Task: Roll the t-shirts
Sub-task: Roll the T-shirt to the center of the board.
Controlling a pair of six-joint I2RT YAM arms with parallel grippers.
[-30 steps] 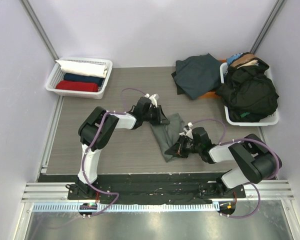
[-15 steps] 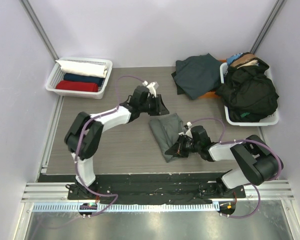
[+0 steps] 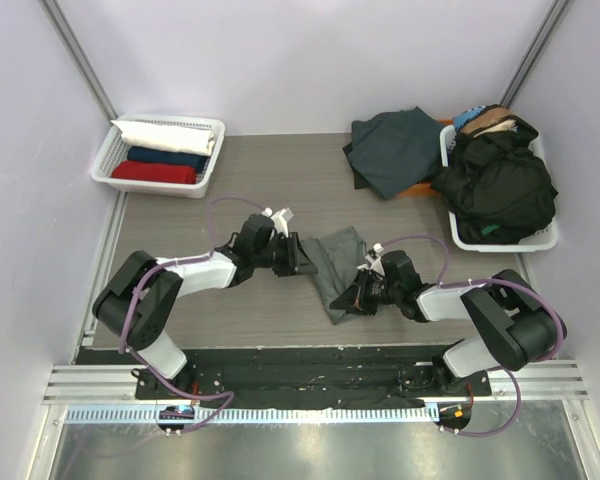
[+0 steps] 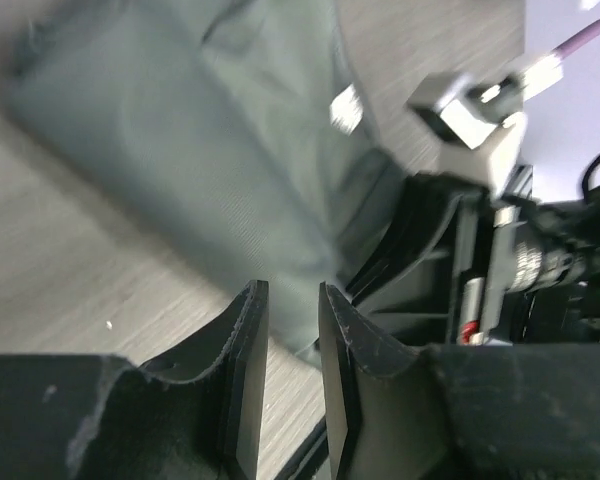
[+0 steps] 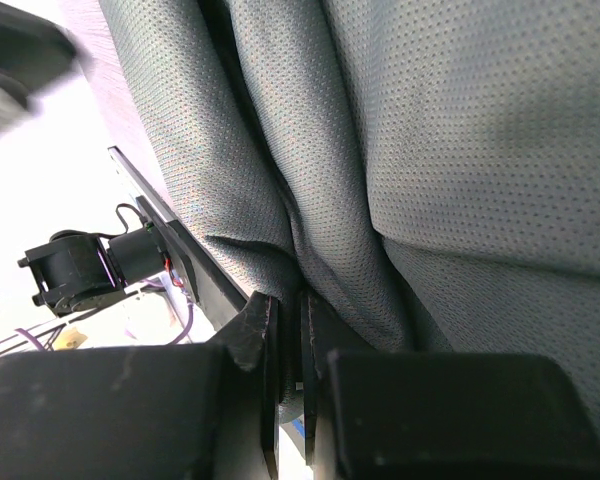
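My right gripper (image 3: 358,298) is clamped nearly closed on a fold at the near end of the sage-grey t-shirt (image 3: 335,262). From its wrist camera, the cloth (image 5: 460,130) bunches into the slim gap between my fingers (image 5: 263,335). My left gripper (image 3: 292,258) is raised above the table at the shirt's left edge, towards the far end. Its jaws are narrow with only a slit between them, and I see nothing in that slit. The grey cloth (image 4: 180,130) lies just beyond my fingertips (image 4: 248,350).

The shirt lies on the table (image 3: 230,200) between my arms, folded into a long strip that runs diagonally. I judge the folding done and the rolling not yet begun, since I see no coil at either end.

Further out, the white lattice basket (image 3: 105,160) at the far left holds three finished rolls: white (image 3: 165,135), navy (image 3: 167,157) and red (image 3: 152,172). At the far right a dark teal shirt (image 3: 395,150) lies loose on the table. Beside it, another basket (image 3: 458,236) is heaped with black clothing (image 3: 500,185). Most of the work looks to be ahead of me.
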